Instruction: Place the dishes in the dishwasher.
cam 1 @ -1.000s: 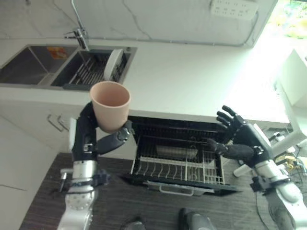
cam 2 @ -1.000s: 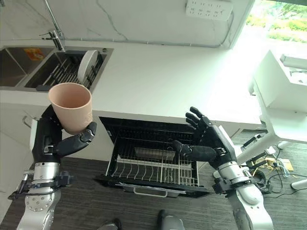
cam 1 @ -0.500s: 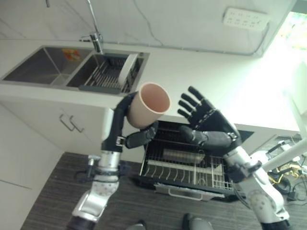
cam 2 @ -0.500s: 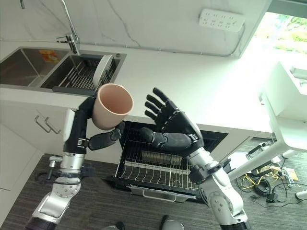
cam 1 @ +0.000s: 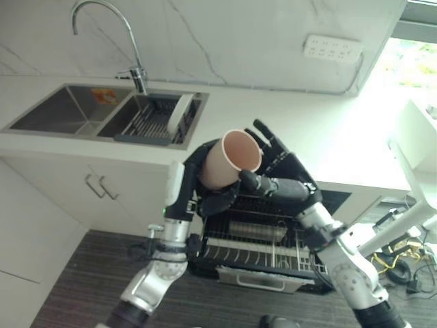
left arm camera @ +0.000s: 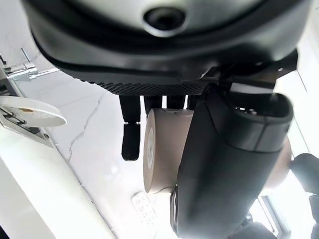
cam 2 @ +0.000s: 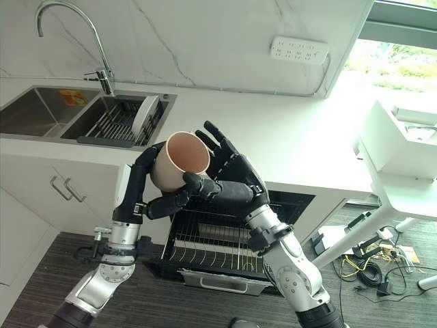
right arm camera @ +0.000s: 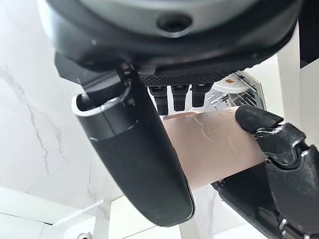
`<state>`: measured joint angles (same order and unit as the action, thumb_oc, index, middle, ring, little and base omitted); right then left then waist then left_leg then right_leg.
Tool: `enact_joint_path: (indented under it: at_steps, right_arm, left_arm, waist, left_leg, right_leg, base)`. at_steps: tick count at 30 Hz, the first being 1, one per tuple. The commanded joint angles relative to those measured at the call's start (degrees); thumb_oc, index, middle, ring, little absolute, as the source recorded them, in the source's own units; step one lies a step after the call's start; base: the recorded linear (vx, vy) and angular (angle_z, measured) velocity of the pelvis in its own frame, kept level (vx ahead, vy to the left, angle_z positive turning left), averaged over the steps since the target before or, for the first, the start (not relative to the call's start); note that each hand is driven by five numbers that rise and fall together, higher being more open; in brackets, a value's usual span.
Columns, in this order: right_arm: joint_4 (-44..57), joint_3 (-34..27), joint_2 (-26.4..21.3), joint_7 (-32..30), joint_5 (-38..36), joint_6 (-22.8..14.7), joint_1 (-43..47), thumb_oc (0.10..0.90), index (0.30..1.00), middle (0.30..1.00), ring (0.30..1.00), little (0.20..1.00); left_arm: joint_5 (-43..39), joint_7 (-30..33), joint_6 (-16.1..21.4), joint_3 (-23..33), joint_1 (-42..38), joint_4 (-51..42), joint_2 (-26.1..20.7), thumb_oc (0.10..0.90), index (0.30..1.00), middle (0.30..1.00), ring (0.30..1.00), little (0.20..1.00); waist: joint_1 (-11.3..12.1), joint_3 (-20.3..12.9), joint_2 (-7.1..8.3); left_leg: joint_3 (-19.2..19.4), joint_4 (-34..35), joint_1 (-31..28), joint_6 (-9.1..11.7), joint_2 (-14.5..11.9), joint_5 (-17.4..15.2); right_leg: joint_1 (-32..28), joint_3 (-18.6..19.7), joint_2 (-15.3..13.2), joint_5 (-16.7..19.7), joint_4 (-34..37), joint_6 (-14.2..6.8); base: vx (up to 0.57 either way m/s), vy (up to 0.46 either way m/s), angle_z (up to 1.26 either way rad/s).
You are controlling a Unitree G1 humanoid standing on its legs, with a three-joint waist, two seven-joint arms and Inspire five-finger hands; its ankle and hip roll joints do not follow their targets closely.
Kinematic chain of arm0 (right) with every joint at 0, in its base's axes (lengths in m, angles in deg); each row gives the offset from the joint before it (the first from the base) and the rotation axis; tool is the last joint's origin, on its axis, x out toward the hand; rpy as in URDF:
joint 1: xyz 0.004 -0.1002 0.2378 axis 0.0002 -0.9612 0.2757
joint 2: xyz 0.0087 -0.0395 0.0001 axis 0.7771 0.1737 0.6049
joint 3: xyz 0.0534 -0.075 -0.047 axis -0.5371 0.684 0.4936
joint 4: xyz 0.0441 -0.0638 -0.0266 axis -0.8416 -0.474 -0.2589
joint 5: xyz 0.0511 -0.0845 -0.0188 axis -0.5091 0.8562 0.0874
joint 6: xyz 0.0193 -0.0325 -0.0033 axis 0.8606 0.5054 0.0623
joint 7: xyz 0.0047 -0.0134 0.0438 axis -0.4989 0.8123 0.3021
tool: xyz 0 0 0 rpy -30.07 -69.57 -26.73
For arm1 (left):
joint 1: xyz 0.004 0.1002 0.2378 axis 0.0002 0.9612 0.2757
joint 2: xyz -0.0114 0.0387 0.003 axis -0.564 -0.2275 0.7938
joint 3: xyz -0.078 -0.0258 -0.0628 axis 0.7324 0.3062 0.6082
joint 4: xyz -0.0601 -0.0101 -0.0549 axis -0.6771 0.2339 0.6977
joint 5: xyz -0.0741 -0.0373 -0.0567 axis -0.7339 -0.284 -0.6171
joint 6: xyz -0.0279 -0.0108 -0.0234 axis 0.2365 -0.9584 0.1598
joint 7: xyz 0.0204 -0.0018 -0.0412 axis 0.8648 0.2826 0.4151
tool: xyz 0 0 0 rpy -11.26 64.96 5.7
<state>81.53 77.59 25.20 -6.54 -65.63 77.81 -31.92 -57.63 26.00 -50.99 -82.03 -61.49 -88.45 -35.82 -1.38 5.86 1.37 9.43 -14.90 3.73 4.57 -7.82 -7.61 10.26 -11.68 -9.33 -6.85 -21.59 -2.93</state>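
While the pink cup (cam 2: 179, 160) hangs in mid-air above the open dishwasher rack (cam 2: 218, 242), it sits between both hands, tilted so its mouth faces up and toward the right. This looks like a hand-over from left to right. To do it well, the receiving hand should close firmly round the cup's wall before the giving hand lets go, since a drop would land on the wire rack below.

The left hand (cam 2: 153, 198) grips the cup, fingers curled behind its body and thumb across the near underside. The right hand (cam 2: 229, 184) has fingers spread and fairly straight behind the far side of the cup, its thumb reaching across to touch near the rim; it does not look closed on the cup.

Far left, a white plate (cam 2: 144, 115) stands in the sink rack (cam 2: 109, 126).
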Motion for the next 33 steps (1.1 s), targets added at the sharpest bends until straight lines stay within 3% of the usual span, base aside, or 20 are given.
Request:
enact_joint_path:
  at_steps: [1, 15, 21, 26, 33]
  right_arm:
    - [2.81, -1.18, 3.60, -2.29, 0.69, -6.73, 6.46, 0.800, 0.900, 0.900, 0.900, 0.900]
    - [6.68, 3.37, 4.64, -9.41, 11.52, -7.19, 7.69, 0.800, 0.900, 0.900, 0.900, 0.900]
    - [6.35, 5.05, 4.53, -10.95, 9.95, -6.27, 7.81, 0.800, 0.900, 0.900, 0.900, 0.900]
    - [5.62, 6.64, 6.06, -15.96, 4.70, -6.30, 7.78, 0.800, 0.900, 0.900, 0.900, 0.900]
    - [4.22, 8.89, 7.82, -20.14, -0.18, -9.32, 8.65, 0.800, 0.900, 0.900, 0.900, 0.900]
  left_arm:
    - [1.27, 3.40, 4.10, -1.15, -8.08, -2.01, -0.24, 0.400, 0.300, 0.300, 0.300, 0.300]
    - [2.68, 8.03, -0.32, -2.07, -8.13, -2.77, 0.39, 0.400, 0.300, 0.300, 0.300, 0.300]
    - [4.06, 10.90, -2.12, -1.98, -8.43, -2.89, 0.34, 0.400, 0.300, 0.300, 0.300, 0.300]
    - [7.42, 17.33, -2.82, -2.83, -8.94, -2.36, 1.24, 0.400, 0.300, 0.300, 0.300, 0.300]
    - [8.89, 19.08, -2.33, -5.10, -9.90, -1.61, 2.19, 0.400, 0.300, 0.300, 0.300, 0.300]
  waist:
    - [0.43, -2.81, 0.58]
    - [0.85, -2.50, 0.39]
    - [0.90, -2.23, 0.50]
    - [0.58, -1.96, 0.53]
    - [0.58, -1.82, 0.69]
  left_leg:
    - [-1.04, -2.29, -0.86, 1.03, -2.61, -4.83]
    - [-1.14, -2.29, -1.06, 0.80, -2.16, -5.01]
    - [-1.20, -2.29, -1.22, 0.70, -2.06, -5.07]
    - [-0.68, -2.29, -1.67, 0.53, -2.08, -5.21]
    - [-0.32, -2.29, -1.98, 0.40, -2.08, -5.36]
  right_leg:
    - [-5.34, 1.27, -2.38, -0.50, 4.40, -6.57]
    - [-5.82, 1.72, -2.67, -0.73, 4.40, -6.72]
    - [-6.04, 1.81, -2.65, -0.80, 4.40, -6.73]
    - [-6.20, 2.18, -2.61, -0.73, 4.40, -6.75]
    - [-6.30, 2.37, -2.60, -0.68, 4.40, -6.77]
  base:
    - [0.00, 0.000, 0.00]
    - [0.00, 0.001, 0.00]
    - [0.02, -0.002, -0.01]
    - [0.05, 0.008, -0.03]
    - [0.01, 0.000, 0.00]
